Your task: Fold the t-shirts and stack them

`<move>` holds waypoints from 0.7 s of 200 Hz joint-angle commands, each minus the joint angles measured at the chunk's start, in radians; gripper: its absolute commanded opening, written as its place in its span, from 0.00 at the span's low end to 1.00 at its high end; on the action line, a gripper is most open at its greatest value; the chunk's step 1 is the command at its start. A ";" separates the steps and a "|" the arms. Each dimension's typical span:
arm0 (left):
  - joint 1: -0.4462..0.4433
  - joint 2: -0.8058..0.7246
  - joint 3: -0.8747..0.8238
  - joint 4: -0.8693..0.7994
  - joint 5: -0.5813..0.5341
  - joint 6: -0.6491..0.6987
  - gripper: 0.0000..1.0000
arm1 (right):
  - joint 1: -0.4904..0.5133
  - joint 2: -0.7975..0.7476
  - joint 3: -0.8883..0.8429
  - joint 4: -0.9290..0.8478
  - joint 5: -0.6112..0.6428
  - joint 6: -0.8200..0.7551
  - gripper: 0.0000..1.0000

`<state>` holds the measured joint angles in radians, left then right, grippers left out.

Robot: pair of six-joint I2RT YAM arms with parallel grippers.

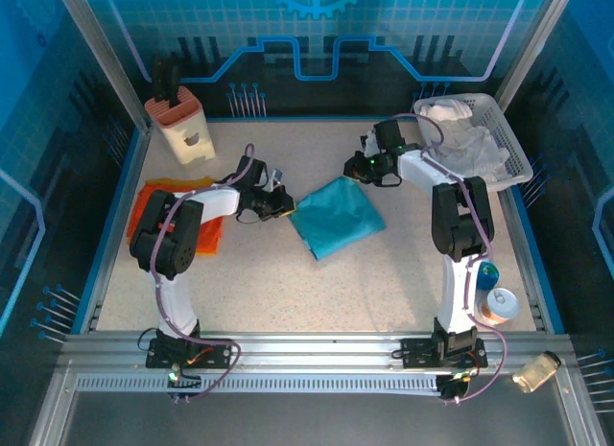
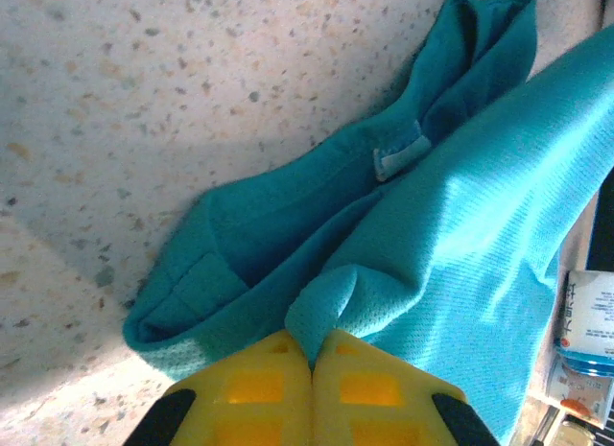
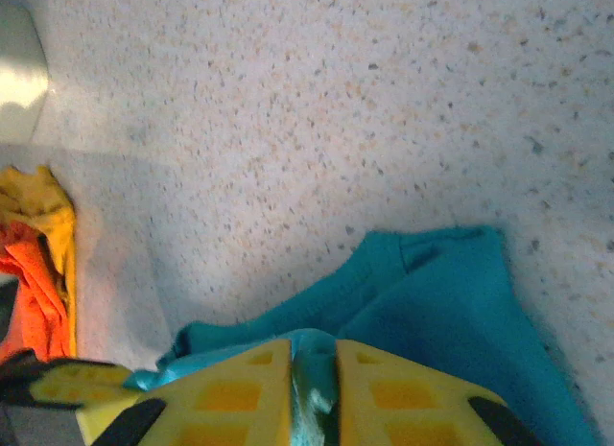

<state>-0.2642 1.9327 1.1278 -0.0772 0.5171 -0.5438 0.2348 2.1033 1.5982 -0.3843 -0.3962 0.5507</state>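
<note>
The speckled pale surface (image 1: 288,293) carried the soft teal cloth t-shirt (image 1: 338,216) mid-surface, part-folded w/ long axis running diagonally. The neatly folded bright orange t-shirt atop a yellow one (image 1: 153,204) lay well left. Left claw (image 2: 313,355) was pinched shut on the teal hem; right claw (image 3: 314,355) was slightly parted w/ teal cloth between, likely letting go after a fold.

Robot test cell in a lab: speckled white tabletop (image 1: 288,273) framed by aluminium extrusion rails (image 1: 317,355), blue-lit printed circuit-pattern wall panels (image 1: 317,43) at 12 o'clock, two bolted arms at 6 o'clock.
</note>
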 commanded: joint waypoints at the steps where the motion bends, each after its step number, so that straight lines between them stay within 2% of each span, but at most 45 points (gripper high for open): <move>1: 0.018 0.008 -0.026 0.013 -0.009 -0.013 0.10 | 0.009 0.042 0.057 -0.010 0.007 -0.017 0.36; 14: 0.026 0.008 -0.037 0.019 -0.008 -0.015 0.11 | 0.009 0.045 0.063 -0.010 0.012 -0.023 0.46; 41: 0.037 0.012 -0.042 0.008 -0.011 -0.013 0.22 | 0.009 0.031 0.059 -0.014 0.010 -0.036 0.70; 60: 0.044 0.001 -0.046 -0.005 -0.020 -0.007 0.39 | 0.008 -0.003 0.035 -0.020 0.006 -0.040 0.76; 66: 0.046 -0.006 -0.048 -0.010 -0.021 -0.005 0.39 | 0.008 -0.020 0.023 -0.022 0.009 -0.040 0.80; 106: 0.045 -0.108 -0.058 -0.040 0.015 -0.037 0.38 | 0.009 -0.152 -0.107 -0.009 -0.039 -0.032 0.85; 140: -0.019 -0.209 -0.034 -0.126 -0.027 -0.113 0.34 | 0.005 -0.287 -0.274 0.072 -0.131 0.062 0.89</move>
<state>-0.2363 1.8156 1.0771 -0.1307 0.5003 -0.5919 0.2356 1.9190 1.4246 -0.3767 -0.4309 0.5434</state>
